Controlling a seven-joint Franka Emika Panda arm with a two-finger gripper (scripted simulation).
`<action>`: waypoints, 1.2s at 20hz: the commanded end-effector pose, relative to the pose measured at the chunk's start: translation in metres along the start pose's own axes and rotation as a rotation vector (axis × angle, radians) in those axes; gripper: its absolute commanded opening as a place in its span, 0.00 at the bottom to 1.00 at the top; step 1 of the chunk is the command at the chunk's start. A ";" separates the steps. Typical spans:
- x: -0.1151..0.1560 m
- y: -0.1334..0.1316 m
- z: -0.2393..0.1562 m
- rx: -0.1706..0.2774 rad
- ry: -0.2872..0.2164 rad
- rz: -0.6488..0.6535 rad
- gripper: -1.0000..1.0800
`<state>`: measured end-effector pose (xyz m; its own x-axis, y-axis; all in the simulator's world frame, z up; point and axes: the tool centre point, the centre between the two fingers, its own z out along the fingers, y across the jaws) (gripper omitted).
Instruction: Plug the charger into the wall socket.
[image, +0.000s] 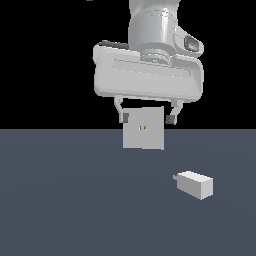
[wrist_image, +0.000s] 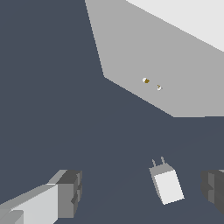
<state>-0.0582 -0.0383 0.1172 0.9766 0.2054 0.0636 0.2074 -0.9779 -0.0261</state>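
Lying on the floor: the charger (image: 195, 184), which you see as a small light-grey block on its side, free of any grasp.
Charger prongs: in your exterior view a short stub sticks out of the end toward that view's left; your wrist view (wrist_image: 167, 185) shows two thin prongs aimed at the plate.
Charger position: toward the exterior view's right, nearer the camera than the plate, well apart from it.
Wall socket (image: 143, 128): a flat light-grey square plate standing upright on the floor, with two tiny gold-orange holes at its centre; your wrist view (wrist_image: 151, 65) shows the same face and holes.
Gripper (image: 147, 118): hanging above the floor with its jaws spread wide and nothing between them; in your exterior view the plate shows in the gap.
Fingers: your wrist view has one dark pad (wrist_image: 70, 193) on each side of the charger, neither touching it.
Floor (image: 65, 200): plain dark blue-grey.
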 end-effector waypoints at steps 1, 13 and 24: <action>-0.009 0.007 0.006 0.000 0.011 -0.042 0.96; -0.043 0.039 0.034 0.001 0.053 -0.213 0.96; -0.055 0.056 0.049 0.004 0.073 -0.293 0.96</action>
<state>-0.0967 -0.1010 0.0651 0.8730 0.4677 0.1385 0.4724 -0.8814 -0.0013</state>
